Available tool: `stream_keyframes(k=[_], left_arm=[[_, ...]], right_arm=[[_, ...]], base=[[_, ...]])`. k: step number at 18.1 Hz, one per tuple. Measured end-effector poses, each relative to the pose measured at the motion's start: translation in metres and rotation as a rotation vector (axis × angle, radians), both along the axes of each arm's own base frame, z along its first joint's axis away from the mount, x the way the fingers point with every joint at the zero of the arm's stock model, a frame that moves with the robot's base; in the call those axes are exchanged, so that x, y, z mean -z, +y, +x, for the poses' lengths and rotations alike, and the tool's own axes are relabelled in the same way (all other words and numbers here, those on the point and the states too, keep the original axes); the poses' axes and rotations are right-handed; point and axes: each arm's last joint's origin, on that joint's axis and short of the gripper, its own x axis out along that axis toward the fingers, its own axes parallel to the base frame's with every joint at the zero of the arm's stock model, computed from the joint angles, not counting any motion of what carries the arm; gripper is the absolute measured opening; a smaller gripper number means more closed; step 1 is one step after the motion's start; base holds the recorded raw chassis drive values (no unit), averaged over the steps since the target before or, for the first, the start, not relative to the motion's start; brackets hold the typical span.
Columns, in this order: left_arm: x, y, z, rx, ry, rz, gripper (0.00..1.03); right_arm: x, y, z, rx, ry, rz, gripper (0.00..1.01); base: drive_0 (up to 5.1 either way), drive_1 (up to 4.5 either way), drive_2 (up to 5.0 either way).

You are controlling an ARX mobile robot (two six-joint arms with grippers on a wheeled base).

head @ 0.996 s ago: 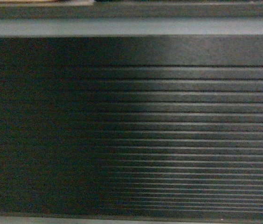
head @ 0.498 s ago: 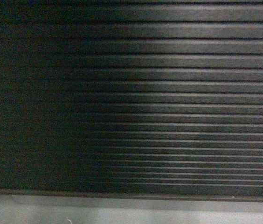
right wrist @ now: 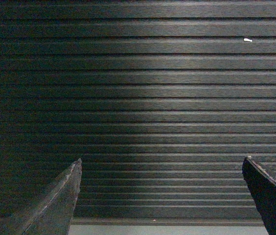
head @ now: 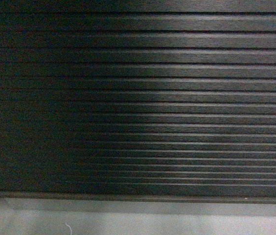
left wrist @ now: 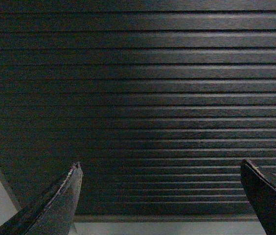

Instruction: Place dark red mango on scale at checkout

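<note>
Nearest the wrist cameras, the left tool (left wrist: pixel 160 196) and the right tool (right wrist: pixel 161 193) both stand wide apart, holding nothing. Beyond them, a dark ribbed slatted panel (head: pixel 138 98) fills all three views, meeting pale grey floor (head: pixel 138 220) at its foot. Neither the dark red mango nor the checkout scale appears in any view, so progress cannot be judged.

right hand (right wrist: pixel 160 196) fingers spread, empty | facing dark ribbed panel (right wrist: pixel 138 98)
</note>
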Motion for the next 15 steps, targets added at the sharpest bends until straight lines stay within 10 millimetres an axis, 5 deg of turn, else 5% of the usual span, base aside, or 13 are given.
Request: stream_keyframes(k=[15], left_arm=[[0.0000,0.0000,0.0000,0.000,0.000,0.000,0.98]], right_arm=[[0.0000,0.0000,0.0000,0.000,0.000,0.000,0.98]], base=[[0.0,0.00,0.0]])
